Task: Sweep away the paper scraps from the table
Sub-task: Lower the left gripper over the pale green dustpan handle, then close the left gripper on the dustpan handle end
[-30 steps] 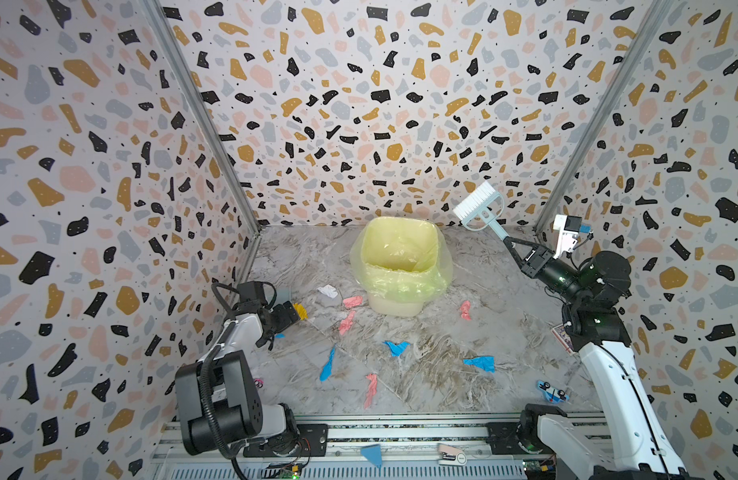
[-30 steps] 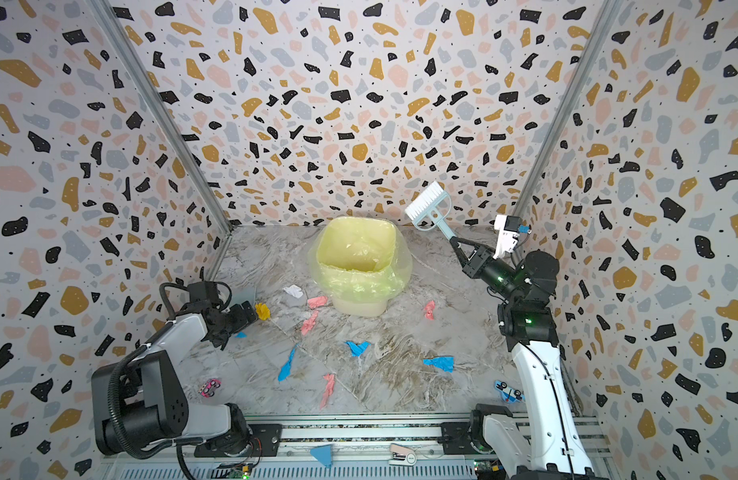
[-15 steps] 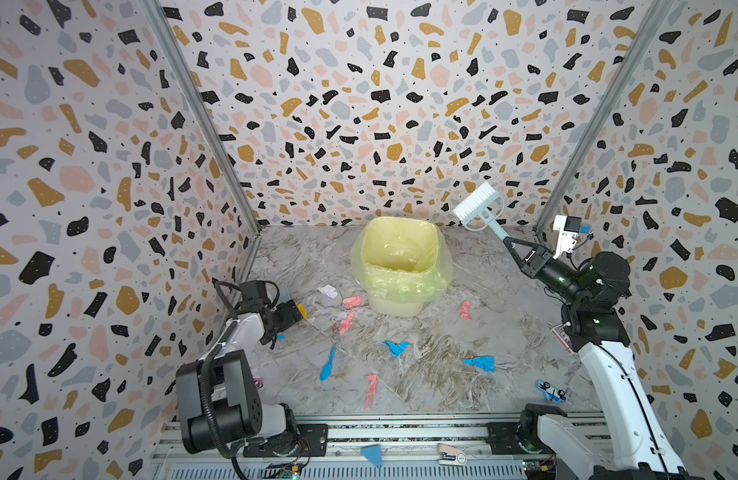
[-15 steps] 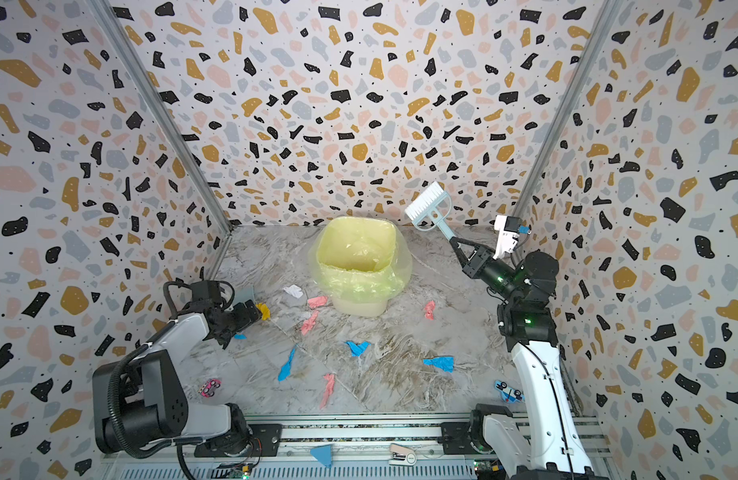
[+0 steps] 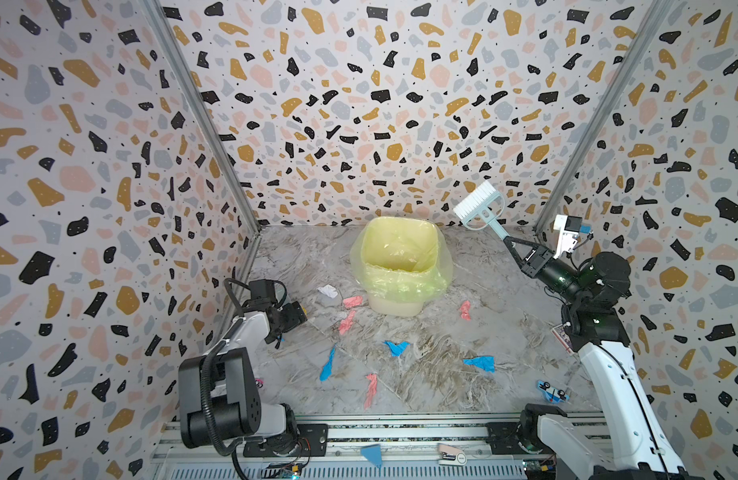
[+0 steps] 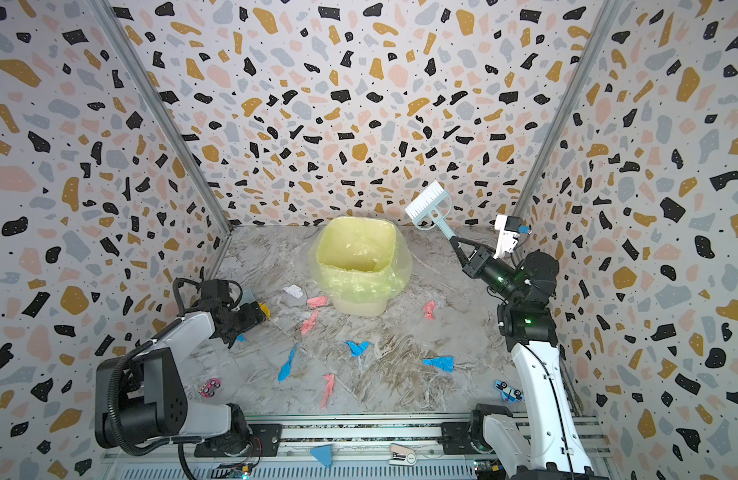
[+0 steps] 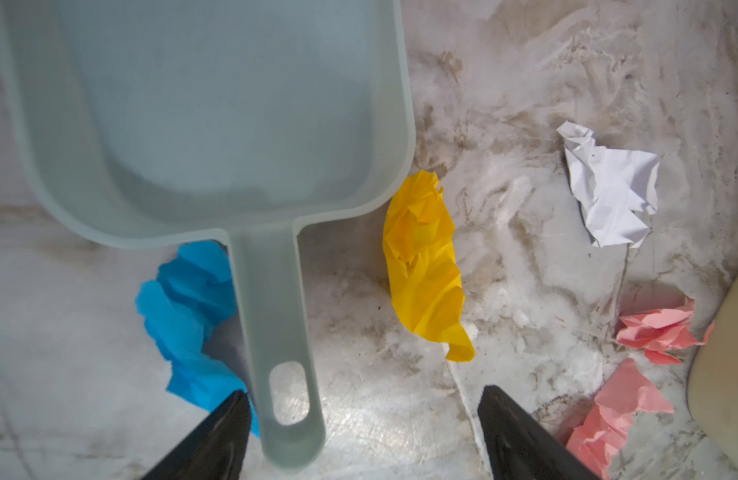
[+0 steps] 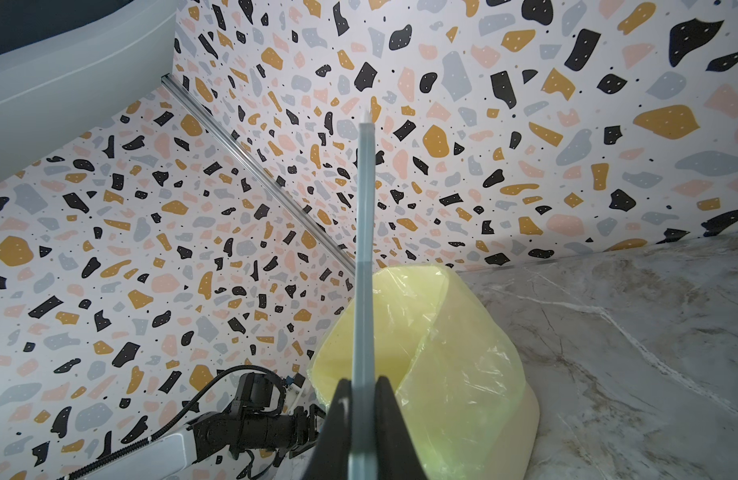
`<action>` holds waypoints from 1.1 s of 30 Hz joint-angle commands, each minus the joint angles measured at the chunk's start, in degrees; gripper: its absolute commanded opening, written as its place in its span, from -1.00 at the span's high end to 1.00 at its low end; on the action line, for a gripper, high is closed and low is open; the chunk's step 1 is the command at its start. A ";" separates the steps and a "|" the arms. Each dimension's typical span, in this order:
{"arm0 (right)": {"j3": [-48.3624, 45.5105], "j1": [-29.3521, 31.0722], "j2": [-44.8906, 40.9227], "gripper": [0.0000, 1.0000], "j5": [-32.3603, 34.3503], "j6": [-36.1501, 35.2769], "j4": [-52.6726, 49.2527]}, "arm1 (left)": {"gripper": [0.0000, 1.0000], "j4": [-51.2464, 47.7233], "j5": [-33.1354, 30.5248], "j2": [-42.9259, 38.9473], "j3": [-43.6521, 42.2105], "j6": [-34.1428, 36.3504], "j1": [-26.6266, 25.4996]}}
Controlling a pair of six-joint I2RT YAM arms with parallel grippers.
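Pink [image 5: 346,322], blue [image 5: 396,347] and white [image 5: 328,291] paper scraps lie scattered over the marble table [image 5: 442,374]. My left gripper [image 7: 363,415] is low by the left wall and open. The handle [image 7: 280,332] of a pale grey dustpan [image 7: 217,124] lies between its jaws, close to one finger [image 7: 217,436]. A yellow scrap [image 7: 425,266] and a blue scrap [image 7: 184,316] flank that handle. My right gripper [image 8: 363,399] is raised at the back right, shut on the handle of a white-bristled brush [image 5: 479,203].
A cream bin with a yellow liner [image 5: 400,266] stands at the back centre. By the right arm's base are a blue toy car [image 5: 552,390] and a printed card box [image 5: 560,336]. A pink toy car [image 6: 209,386] sits front left. Terrazzo walls enclose three sides.
Almost nothing. The left gripper has shifted very slightly at the dustpan handle. The right arm and the brush have stayed still.
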 commanded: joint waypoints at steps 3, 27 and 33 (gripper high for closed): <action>-0.25 -0.25 -0.50 1.00 -0.60 0.44 2.22 | -0.52 1.19 -4.16 -1.76 -0.34 -3.87 -0.44; 0.06 -0.25 0.10 1.00 -0.69 0.50 2.57 | 0.07 1.52 -12.45 1.10 0.85 -10.01 -3.83; 0.08 -0.25 0.14 1.00 -0.68 0.48 2.57 | 0.10 2.16 -14.38 2.84 1.39 -11.19 -5.57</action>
